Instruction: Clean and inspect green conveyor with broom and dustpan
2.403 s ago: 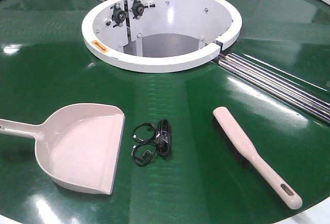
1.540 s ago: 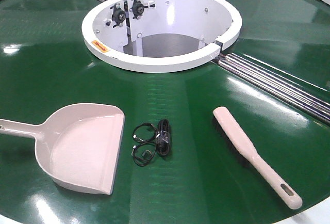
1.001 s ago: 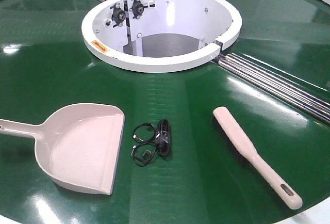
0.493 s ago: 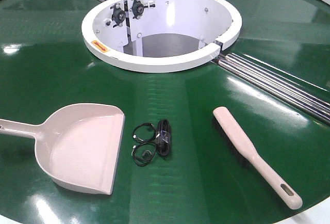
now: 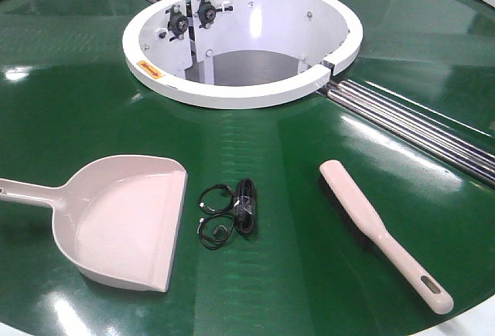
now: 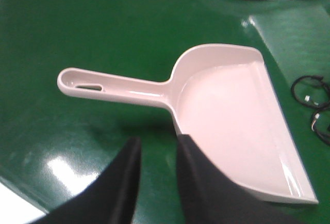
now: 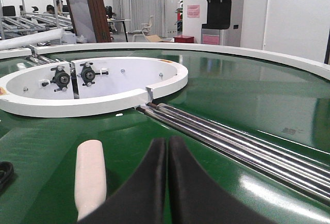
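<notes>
Left gripper (image 6: 159,144): two black fingers parted, empty, hovering beside the handle of the one beige-pink plastic dustpan (image 6: 227,115). Right gripper (image 7: 167,141): fingers pressed together on nothing, raised beside the one slim beige broom (image 7: 90,175). Both lie on the glossy dark-green conveyor (image 5: 77,104), one coiled black cable (image 5: 232,212) between them.

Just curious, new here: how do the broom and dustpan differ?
The dustpan is a wide scoop with raised sides; the broom is slim, with black bristles underneath. The dustpan lies left of the black cable, handle pointing left; the broom lies right, handle toward the near edge. Both are beige plastic with slotted handle ends.
</notes>
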Controlling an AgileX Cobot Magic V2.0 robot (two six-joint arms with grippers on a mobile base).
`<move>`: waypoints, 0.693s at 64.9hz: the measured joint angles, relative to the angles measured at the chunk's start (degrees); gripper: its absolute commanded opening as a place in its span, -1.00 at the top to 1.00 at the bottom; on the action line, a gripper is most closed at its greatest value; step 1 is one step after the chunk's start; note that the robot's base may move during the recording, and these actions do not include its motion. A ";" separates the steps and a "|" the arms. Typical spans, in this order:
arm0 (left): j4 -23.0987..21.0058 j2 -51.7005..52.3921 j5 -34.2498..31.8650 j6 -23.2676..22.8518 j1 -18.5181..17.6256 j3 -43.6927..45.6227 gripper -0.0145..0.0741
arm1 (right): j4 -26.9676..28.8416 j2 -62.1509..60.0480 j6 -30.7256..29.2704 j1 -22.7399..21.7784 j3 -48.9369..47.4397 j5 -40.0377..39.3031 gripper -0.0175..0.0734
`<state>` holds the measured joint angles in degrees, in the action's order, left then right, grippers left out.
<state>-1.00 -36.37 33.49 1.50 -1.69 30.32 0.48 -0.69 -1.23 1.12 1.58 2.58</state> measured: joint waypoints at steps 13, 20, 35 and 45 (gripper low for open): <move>0.00 -0.77 -0.19 0.00 0.00 0.11 -0.56 | 0.00 0.00 0.00 0.00 0.00 0.00 0.63; 0.00 -0.77 -0.52 0.00 0.00 0.11 -0.57 | 0.00 0.00 0.00 0.00 0.00 0.00 0.63; -5.31 -0.77 -0.52 0.00 0.00 0.16 -0.57 | 0.00 0.00 0.00 0.00 0.00 0.00 0.63; -6.81 -2.17 4.34 4.22 0.00 4.81 -0.57 | 0.00 0.00 0.00 0.00 0.00 0.00 0.63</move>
<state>-7.81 -38.55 37.83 5.72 -1.69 35.12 0.48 -0.69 -1.23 1.12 1.58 2.58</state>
